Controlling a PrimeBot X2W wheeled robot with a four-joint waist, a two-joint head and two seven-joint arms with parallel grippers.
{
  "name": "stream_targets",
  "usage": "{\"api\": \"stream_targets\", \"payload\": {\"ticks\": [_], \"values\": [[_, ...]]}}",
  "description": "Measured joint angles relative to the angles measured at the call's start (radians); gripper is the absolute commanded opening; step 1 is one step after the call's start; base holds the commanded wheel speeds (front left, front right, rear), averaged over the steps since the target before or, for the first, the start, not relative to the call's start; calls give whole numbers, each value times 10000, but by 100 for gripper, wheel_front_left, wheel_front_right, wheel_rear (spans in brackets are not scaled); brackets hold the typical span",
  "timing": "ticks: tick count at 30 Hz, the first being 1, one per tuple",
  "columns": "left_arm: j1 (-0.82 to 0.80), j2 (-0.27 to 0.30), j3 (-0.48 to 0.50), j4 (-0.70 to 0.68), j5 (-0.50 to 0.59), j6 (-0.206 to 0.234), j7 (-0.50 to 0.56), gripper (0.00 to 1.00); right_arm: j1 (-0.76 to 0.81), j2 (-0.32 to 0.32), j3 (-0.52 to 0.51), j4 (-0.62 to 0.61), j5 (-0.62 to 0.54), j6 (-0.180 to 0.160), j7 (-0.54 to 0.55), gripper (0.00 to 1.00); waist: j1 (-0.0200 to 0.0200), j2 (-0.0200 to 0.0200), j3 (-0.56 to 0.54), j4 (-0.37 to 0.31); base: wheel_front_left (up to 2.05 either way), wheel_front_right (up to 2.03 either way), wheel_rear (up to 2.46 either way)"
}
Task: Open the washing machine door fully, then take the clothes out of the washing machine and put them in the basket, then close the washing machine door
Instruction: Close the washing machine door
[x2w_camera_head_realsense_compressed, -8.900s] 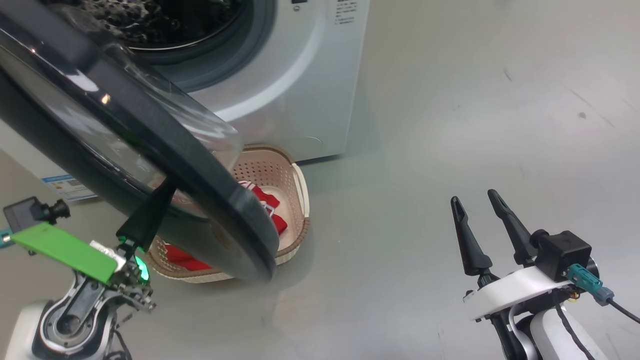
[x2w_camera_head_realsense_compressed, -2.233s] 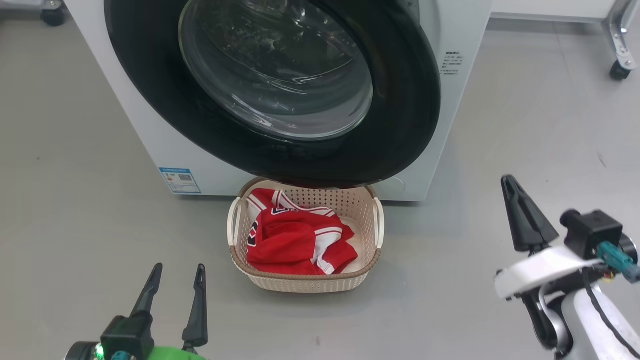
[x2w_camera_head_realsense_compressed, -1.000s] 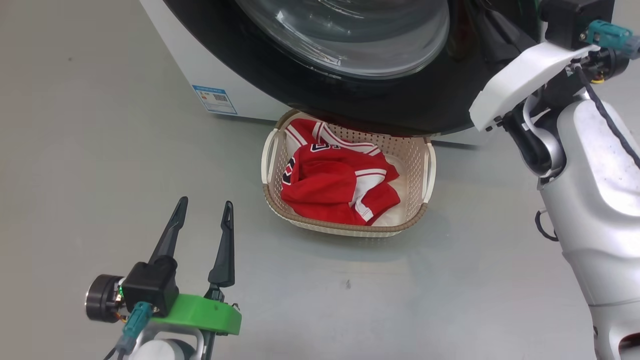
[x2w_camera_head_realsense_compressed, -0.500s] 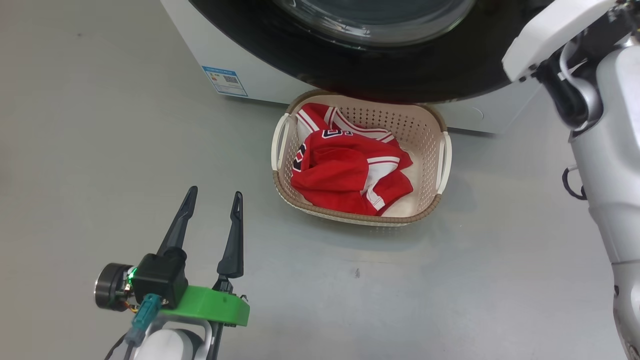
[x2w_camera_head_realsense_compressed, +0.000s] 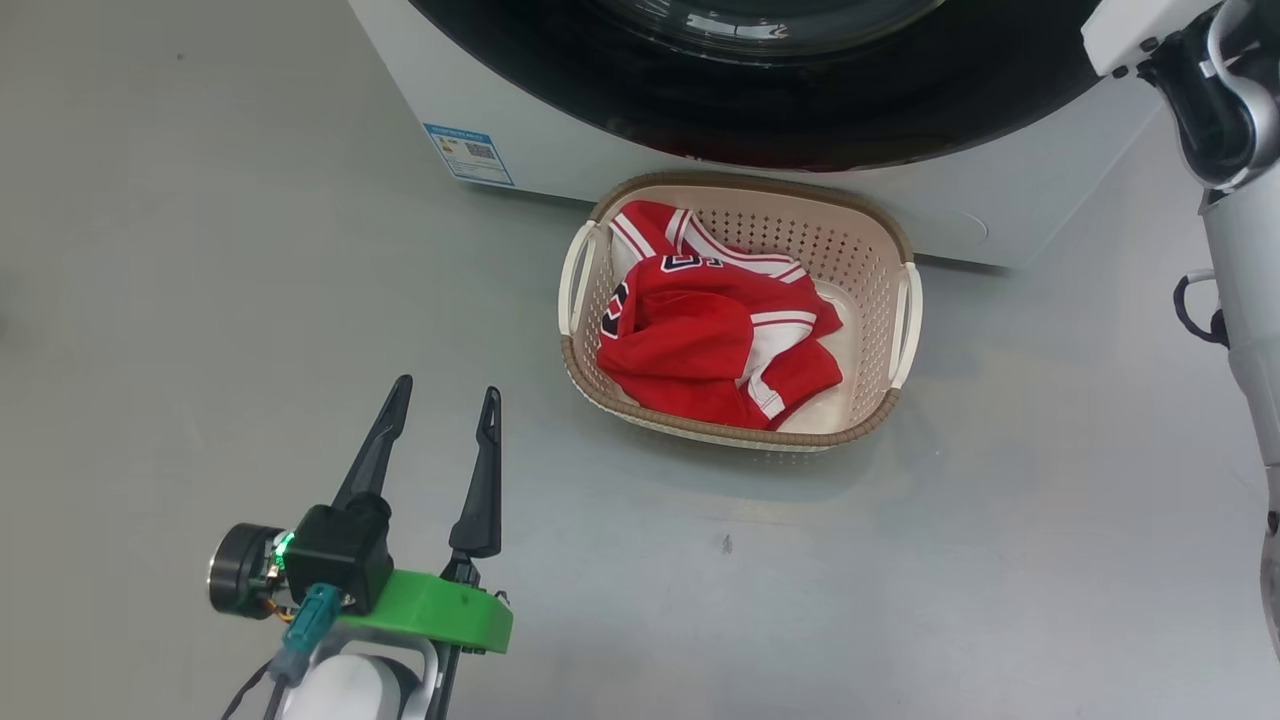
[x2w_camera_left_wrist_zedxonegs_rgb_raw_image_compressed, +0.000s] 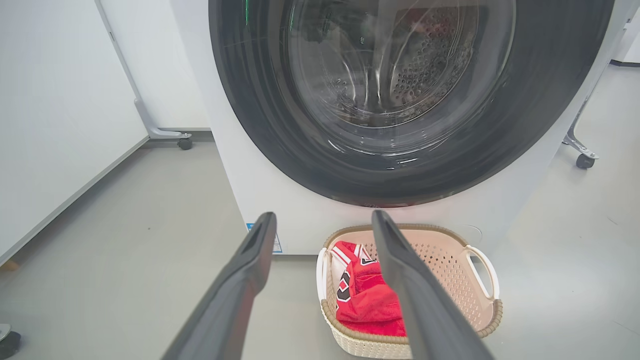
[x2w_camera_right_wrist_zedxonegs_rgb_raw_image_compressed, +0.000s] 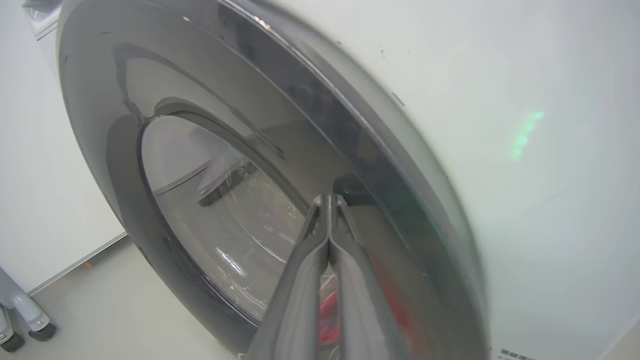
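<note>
Left gripper hangs low over the floor, fingers spread wide, nothing between them. Ahead of it and off to its right, clear of the tips, sits the basket with the clothes heaped inside. Beyond the basket, the door lies flat against the washer. Right gripper: fingers pressed together, empty, tips right at the door's outer rim.

The basket, holding the red clothes, sits on the floor just before the washing machine, below the washing machine door. The left hand hangs nearby, fingers spread.
</note>
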Motion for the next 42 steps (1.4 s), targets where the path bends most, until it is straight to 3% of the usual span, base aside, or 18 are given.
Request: {"api": "stream_targets", "payload": {"ticks": [16,24,36,42], "values": [[-136,-23,-105,291,-173,0,-100,100,-280,146,13,1089,132,0,-662,0,0,0,-103,200,0,0,0],[-166,-23,38,334,-173,0,-130,100,-86,782,155,1246,782,2,-972,0,0,0,-196,71,0,0,0],[-167,-10,339,522,-171,0,-188,100,1696,903,1185,610,1179,2,-1908,0,0,0,-701,-453,0,0,0],[-158,19,520,518,-171,0,-190,100,2847,416,1252,566,863,2,-2625,0,0,0,-969,-826,0,0,0]]}}
